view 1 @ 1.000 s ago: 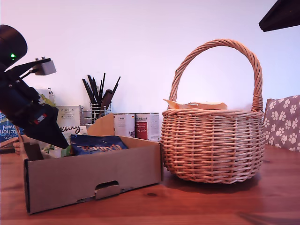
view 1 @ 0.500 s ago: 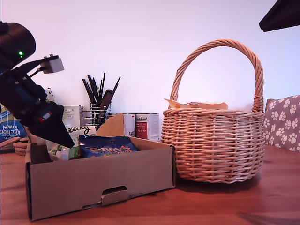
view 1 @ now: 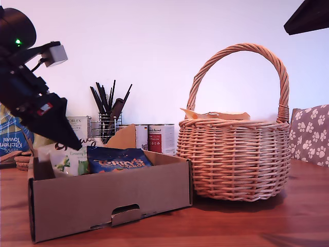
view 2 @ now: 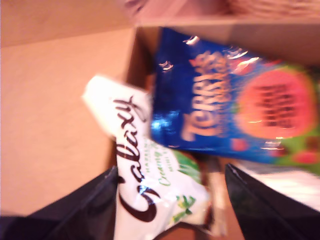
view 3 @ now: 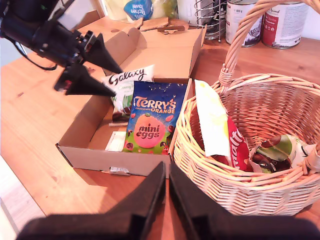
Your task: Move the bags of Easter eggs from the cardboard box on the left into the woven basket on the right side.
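The cardboard box [view 1: 103,198] stands at the exterior view's left, the woven basket [view 1: 234,159] at its right. A white Galaxy bag [view 2: 145,175] and a dark blue Terry's Orange bag [view 2: 235,105] lie in the box. My first gripper [view 2: 170,170] hangs open over the box, its fingers either side of the Galaxy bag [view 3: 127,82]. In the second wrist view my second gripper [view 3: 166,170] is shut on nothing, above the table between box [view 3: 85,150] and basket [view 3: 240,200]. Inside the basket are a red bag [view 3: 235,145] and a pale bag [view 3: 212,120].
Behind the box stand a black wire utensil holder [view 1: 108,123], two tins [view 1: 162,138] and a blue kitchen towel pack [view 1: 13,136]. A paw-print cushion [view 1: 311,134] is at the exterior view's right edge. A dark arm part [view 1: 308,15] sits in its top right corner.
The box slid a little toward the basket a second ago. My first arm has since risen, and the Galaxy bag now stands higher in the box.
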`<action>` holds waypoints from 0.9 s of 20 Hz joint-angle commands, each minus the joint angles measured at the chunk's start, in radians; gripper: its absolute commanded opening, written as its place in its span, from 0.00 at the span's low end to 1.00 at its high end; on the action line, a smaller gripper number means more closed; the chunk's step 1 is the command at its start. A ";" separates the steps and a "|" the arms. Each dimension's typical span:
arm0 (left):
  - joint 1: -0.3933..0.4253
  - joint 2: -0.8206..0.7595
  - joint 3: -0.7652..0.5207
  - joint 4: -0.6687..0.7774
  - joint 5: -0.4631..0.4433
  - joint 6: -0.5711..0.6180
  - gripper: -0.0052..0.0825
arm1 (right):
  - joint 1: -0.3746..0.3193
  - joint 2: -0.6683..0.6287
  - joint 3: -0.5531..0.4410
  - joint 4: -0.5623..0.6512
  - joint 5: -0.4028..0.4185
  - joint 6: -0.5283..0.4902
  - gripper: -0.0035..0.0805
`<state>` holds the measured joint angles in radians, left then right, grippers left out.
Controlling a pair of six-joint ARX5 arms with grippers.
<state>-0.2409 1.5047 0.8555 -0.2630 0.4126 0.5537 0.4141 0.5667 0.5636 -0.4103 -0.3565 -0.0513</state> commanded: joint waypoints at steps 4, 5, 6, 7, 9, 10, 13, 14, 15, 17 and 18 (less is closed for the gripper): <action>-0.002 0.040 -0.011 -0.029 0.010 -0.003 0.74 | 0.005 0.000 0.007 0.009 -0.001 -0.002 0.03; -0.002 0.049 -0.011 -0.029 0.009 -0.004 0.74 | 0.005 0.000 0.007 0.010 -0.001 -0.002 0.03; -0.003 0.062 -0.011 -0.027 0.010 -0.004 0.74 | 0.005 0.000 0.007 0.009 -0.001 -0.002 0.03; -0.003 0.078 -0.011 -0.023 0.009 -0.005 0.74 | 0.005 0.000 0.007 0.009 -0.001 -0.002 0.03; -0.006 0.114 -0.011 0.004 0.007 -0.013 0.74 | 0.005 0.000 0.007 0.009 -0.001 -0.002 0.03; -0.008 0.130 -0.011 0.026 0.005 -0.025 0.74 | 0.005 0.000 0.007 0.009 -0.001 -0.002 0.03; -0.008 0.141 -0.011 0.079 0.006 -0.056 0.74 | 0.005 0.000 0.007 0.009 -0.001 -0.002 0.03; -0.008 0.141 -0.011 0.087 0.005 -0.068 0.74 | 0.005 0.000 0.007 0.009 -0.001 -0.002 0.03; -0.008 0.142 -0.011 0.090 0.005 -0.079 0.74 | 0.005 0.000 0.007 0.009 -0.001 -0.002 0.03; -0.008 0.157 -0.011 0.097 0.003 -0.084 0.66 | 0.005 0.000 0.007 0.009 -0.001 -0.002 0.03; -0.008 0.163 -0.011 0.101 -0.010 -0.096 0.58 | 0.005 0.000 0.007 0.009 -0.001 -0.002 0.03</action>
<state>-0.2466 1.6409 0.8555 -0.1719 0.4076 0.4702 0.4141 0.5667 0.5636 -0.4107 -0.3569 -0.0509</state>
